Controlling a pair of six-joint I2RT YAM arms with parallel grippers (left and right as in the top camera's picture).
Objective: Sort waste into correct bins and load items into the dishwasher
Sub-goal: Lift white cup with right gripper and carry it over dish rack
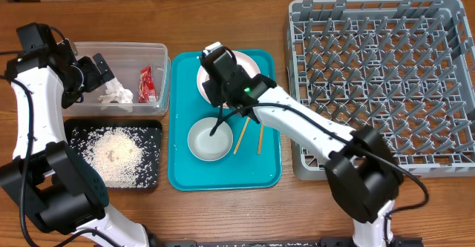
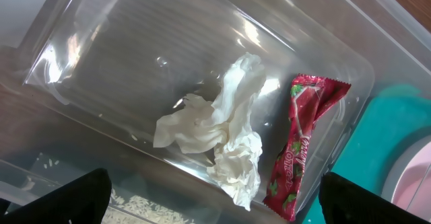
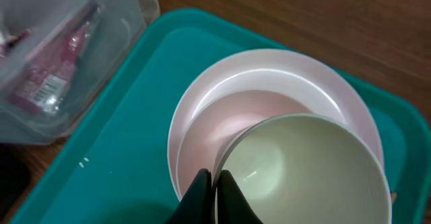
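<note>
While the right gripper [image 3: 215,192] pinches the rim of the grey-white bowl [image 3: 303,170] between its closed fingers, the bowl's hollow opens just right of the fingertips. The pink plate [image 3: 202,109] lies directly beyond them, partly hidden by the bowl. The plate sits on the teal tray [image 3: 121,116]. From overhead, two chopsticks [image 1: 240,137] lie on that tray just beside the bowl, on the side toward the dish rack [image 1: 378,84].

The left gripper [image 2: 212,180] is spread wide above the clear tub [image 2: 121,42]. The crumpled tissue [image 2: 222,130] lies between and below its fingers, untouched, and the red wrapper [image 2: 303,143] is just beside it.
</note>
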